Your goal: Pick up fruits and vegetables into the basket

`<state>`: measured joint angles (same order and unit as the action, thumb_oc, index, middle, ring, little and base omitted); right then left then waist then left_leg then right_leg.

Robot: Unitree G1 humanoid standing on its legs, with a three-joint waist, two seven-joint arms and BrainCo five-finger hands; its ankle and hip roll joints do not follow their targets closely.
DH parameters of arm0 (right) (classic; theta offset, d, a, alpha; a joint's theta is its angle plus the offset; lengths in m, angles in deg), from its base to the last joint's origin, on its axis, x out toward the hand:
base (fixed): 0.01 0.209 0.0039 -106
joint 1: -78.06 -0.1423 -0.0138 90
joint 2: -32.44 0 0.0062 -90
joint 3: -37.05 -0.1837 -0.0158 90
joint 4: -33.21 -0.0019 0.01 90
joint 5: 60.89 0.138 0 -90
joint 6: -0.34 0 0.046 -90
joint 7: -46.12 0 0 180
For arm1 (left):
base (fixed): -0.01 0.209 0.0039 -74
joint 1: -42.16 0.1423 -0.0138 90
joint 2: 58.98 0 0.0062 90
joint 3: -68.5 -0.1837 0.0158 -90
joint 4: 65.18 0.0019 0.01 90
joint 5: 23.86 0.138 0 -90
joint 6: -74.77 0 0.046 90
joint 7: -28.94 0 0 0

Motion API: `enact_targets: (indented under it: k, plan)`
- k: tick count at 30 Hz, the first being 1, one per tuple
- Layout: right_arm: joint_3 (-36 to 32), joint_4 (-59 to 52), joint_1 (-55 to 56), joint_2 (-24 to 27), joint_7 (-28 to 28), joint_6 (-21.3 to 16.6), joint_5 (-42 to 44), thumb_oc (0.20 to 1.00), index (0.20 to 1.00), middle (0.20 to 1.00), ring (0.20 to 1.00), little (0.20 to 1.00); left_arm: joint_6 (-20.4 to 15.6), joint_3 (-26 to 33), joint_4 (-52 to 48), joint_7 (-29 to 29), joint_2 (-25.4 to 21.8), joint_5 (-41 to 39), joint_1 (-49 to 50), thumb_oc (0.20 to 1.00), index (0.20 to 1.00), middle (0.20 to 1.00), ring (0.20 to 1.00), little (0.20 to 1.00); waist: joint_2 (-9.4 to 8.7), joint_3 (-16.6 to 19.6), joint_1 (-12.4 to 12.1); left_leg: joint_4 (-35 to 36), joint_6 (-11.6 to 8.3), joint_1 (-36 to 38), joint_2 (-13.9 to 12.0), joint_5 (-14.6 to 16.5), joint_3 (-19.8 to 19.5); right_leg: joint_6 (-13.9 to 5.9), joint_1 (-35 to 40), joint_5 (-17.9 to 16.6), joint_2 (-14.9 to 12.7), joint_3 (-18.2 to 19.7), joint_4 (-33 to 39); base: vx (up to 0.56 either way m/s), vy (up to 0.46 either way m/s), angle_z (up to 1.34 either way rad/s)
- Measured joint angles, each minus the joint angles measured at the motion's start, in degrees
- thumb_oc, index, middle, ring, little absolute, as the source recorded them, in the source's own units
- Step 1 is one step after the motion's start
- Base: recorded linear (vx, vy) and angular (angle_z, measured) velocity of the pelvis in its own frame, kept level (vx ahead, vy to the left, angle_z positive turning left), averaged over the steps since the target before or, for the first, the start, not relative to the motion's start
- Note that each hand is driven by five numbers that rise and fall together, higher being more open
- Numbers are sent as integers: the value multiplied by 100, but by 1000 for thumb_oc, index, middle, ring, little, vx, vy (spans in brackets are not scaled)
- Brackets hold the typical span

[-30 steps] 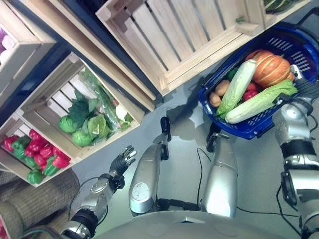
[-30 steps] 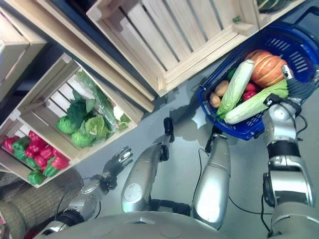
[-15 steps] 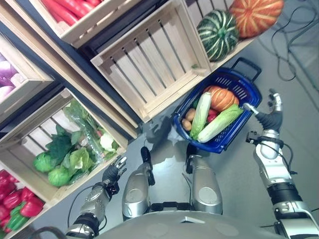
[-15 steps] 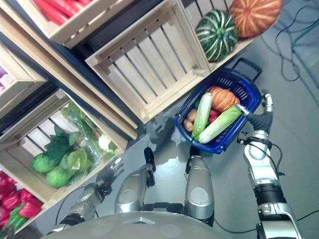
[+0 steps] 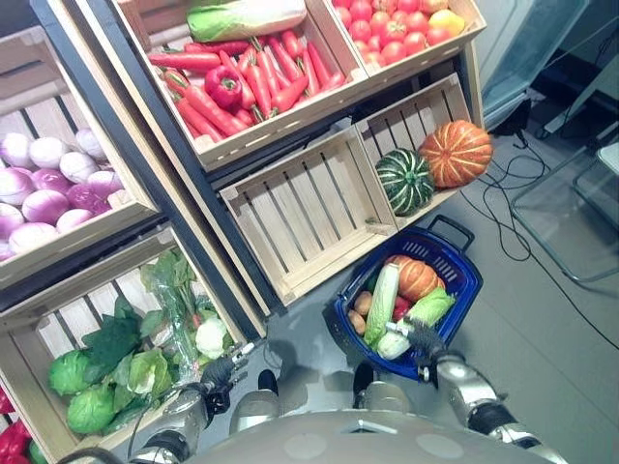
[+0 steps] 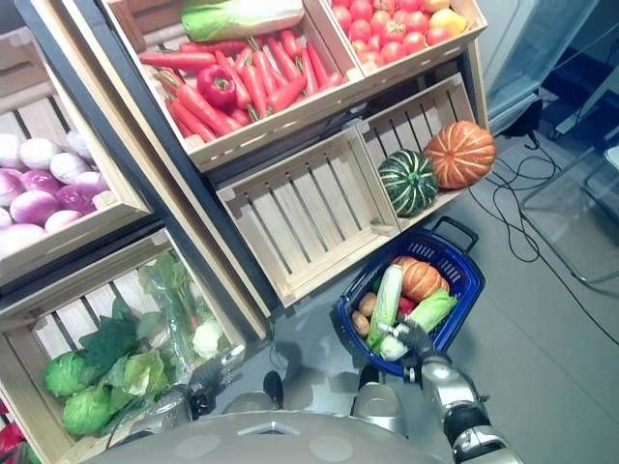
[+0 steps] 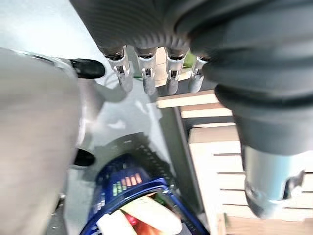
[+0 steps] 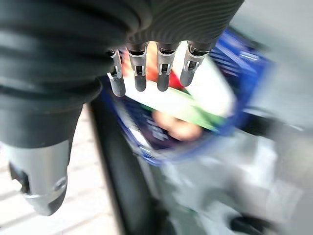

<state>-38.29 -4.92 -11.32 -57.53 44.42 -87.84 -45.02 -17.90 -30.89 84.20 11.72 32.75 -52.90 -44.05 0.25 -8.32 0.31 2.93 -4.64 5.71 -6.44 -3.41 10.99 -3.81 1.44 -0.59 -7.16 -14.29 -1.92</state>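
Left eye view: right hand [image 5: 423,339] open over loaded basket [image 5: 455,290]

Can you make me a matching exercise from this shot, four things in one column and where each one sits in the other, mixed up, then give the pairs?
Things:
1. orange pumpkin
2. carrots
3. blue basket
4. green cabbages

Places:
A. on the floor in front of the shelves
B. low crate at the far left
C. crate beside the striped green squash
D. upper crate, with a red pepper lying on them

Pairs: 1-C, 2-D, 3-A, 4-B
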Motion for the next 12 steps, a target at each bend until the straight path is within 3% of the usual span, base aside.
enact_targets:
  k: [4, 12]
  plan:
    - [-37, 901, 35, -205, -380, 145, 153, 1000, 1000, 1000, 1000, 1000, -2, -49, 317, 4, 49, 126, -40, 1000, 1000, 1000, 1000, 1000, 31, 225, -30, 116, 22, 64, 55, -15, -6, -44, 116, -89, -15, -42, 210, -23, 72, 3]
    - [-281, 1584, -135, -131, -1200, 600, 538, 1000, 1000, 1000, 1000, 1000, 140, -97, 669, -264, 99, 211, -78, 1000, 1000, 1000, 1000, 1000, 94, 376, -32, 194, 31, 221, 78, -26, 11, -58, 332, -157, -2, -54, 418, -10, 36, 1]
